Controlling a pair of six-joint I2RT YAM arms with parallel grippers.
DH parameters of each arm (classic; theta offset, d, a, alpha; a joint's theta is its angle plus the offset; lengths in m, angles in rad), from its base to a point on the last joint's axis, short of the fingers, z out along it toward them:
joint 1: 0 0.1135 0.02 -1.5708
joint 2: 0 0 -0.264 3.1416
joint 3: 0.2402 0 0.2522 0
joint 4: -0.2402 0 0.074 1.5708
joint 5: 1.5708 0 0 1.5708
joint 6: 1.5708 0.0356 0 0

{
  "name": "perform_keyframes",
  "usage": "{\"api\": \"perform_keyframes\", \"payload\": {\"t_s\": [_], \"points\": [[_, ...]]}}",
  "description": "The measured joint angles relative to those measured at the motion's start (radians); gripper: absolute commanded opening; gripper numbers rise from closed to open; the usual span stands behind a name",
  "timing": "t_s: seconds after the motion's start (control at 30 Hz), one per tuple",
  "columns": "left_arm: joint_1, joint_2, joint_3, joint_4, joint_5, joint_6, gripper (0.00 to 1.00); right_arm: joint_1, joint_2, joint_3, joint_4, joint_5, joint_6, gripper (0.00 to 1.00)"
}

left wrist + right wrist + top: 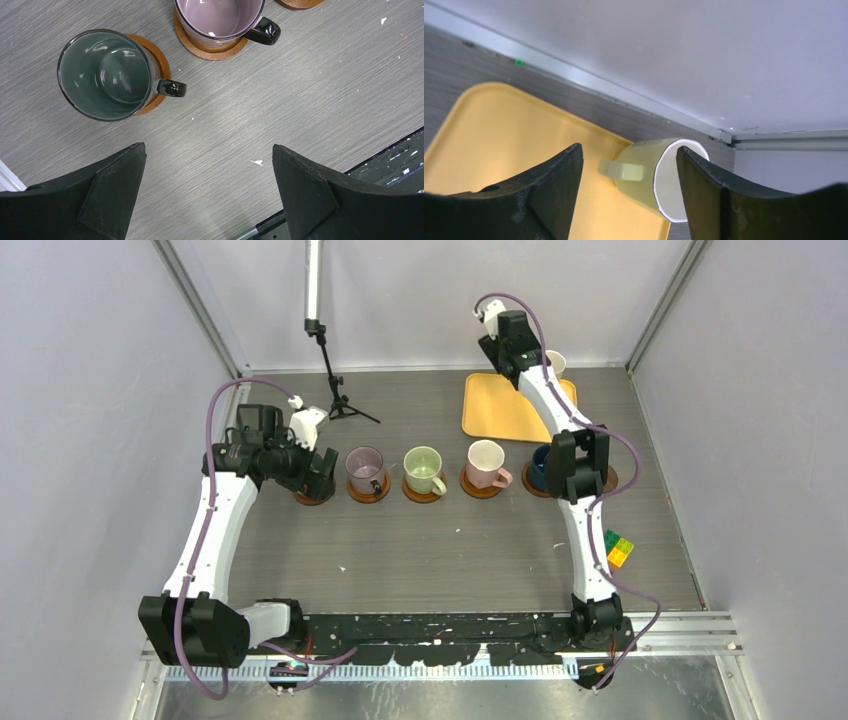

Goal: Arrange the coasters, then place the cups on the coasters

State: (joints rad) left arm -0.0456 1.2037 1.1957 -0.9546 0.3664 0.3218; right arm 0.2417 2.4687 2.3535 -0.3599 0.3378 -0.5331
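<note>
Brown coasters stand in a row across the table. The mauve cup (365,472), light green cup (424,472) and pink cup (486,465) each sit on one. The navy cup (539,468) sits half hidden behind the right arm. In the left wrist view the dark green cup (105,75) rests on its coaster (161,62), next to the mauve cup (220,17). My left gripper (208,146) is open over bare table nearby. The pale yellow cup (659,175) stands on the tray's far corner. My right gripper (629,147) is open, astride its handle side, one finger at its mouth.
The yellow-orange tray (495,410) lies at the back right, close to the rear wall. A coaster (610,480) shows past the right arm's elbow. A multicoloured toy block (618,548) lies at the right. A black tripod stand (335,390) rises at the back left.
</note>
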Motion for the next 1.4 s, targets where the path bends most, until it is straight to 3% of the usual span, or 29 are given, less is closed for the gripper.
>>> {"api": "perform_keyframes", "payload": {"t_s": [0.17,0.57,1.4], "points": [[0.0,0.0,0.0,0.0,0.0,0.0,1.0,0.008,0.033,0.096,0.014,0.002,-0.011,0.61],[0.0,-0.006,-0.002,-0.001,-0.001,0.001,1.0,0.003,0.162,0.123,0.006,0.029,-0.042,0.6],[0.0,-0.005,-0.009,0.001,0.002,0.004,1.0,-0.015,0.146,0.116,-0.09,0.042,-0.04,0.51]]}}
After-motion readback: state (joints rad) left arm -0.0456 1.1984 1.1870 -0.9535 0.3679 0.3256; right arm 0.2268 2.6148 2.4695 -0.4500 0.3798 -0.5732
